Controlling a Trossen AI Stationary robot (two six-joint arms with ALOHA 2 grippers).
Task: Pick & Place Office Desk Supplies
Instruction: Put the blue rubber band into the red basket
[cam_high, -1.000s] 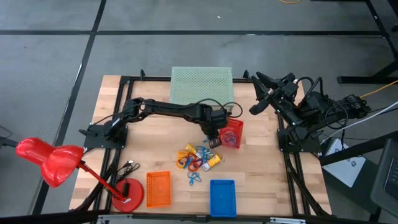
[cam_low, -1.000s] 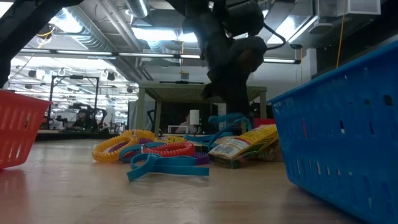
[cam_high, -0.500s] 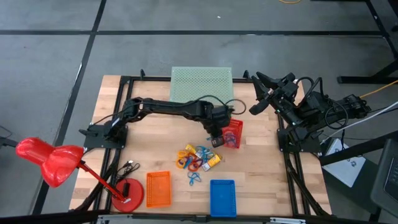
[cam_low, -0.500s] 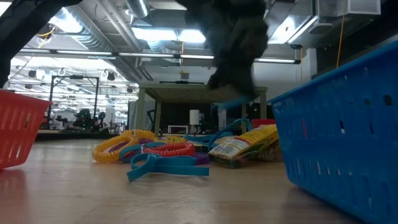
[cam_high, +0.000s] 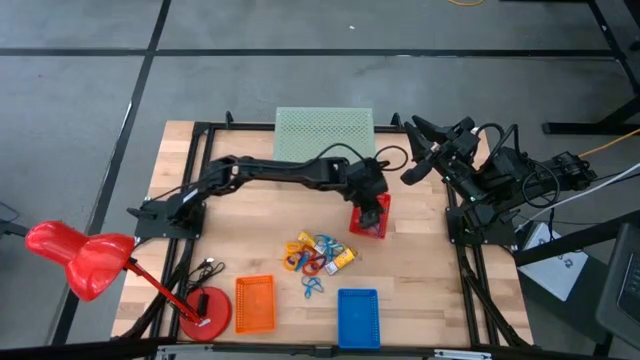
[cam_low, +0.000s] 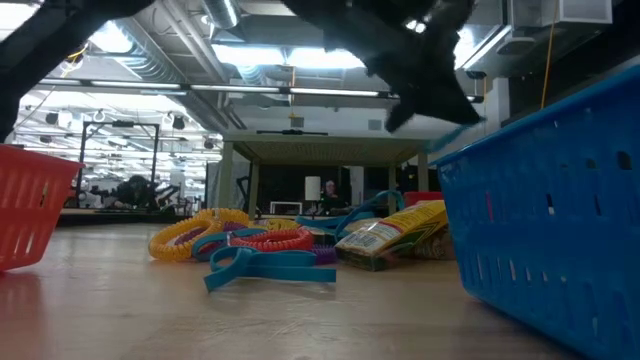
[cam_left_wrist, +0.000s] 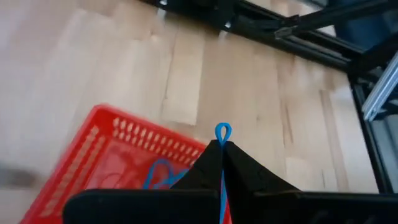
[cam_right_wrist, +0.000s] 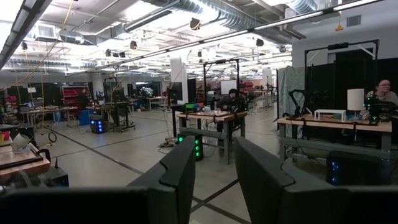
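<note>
My left gripper (cam_high: 372, 203) hangs over the red basket (cam_high: 371, 222), shut on a blue loop-shaped clip (cam_left_wrist: 222, 133). The left wrist view shows another blue loop (cam_left_wrist: 159, 175) lying inside that basket (cam_left_wrist: 112, 155). The remaining office desk supplies (cam_high: 320, 255) sit in a small pile on the wood: blue clips, coloured rings and yellow packets (cam_low: 290, 245). My right gripper (cam_high: 410, 150) is raised at the table's far right, open (cam_right_wrist: 214, 149) and with nothing between its fingers. My left gripper pinches the blue clip between its two fingertips. The clip's small loop end (cam_left_wrist: 222, 132) pokes out beyond the tips, and its strand (cam_left_wrist: 222, 186) runs back along the gap. The fingers slant down from the table's left. The clip is lifted clear above the red basket.
An orange basket (cam_high: 254, 303) and a blue basket (cam_high: 358, 317) stand at the near edge. The blue one (cam_low: 550, 200) fills the right of the low view. A green perforated tray (cam_high: 324, 138) lies at the far edge. A red desk lamp (cam_high: 80, 260) stands at the near left.
My left gripper, still shut on the blue clip, has risen from beside the pile. It has moved toward the table's right until it is over the red basket, and it has tipped from pointing steeply down to a shallower slant.
</note>
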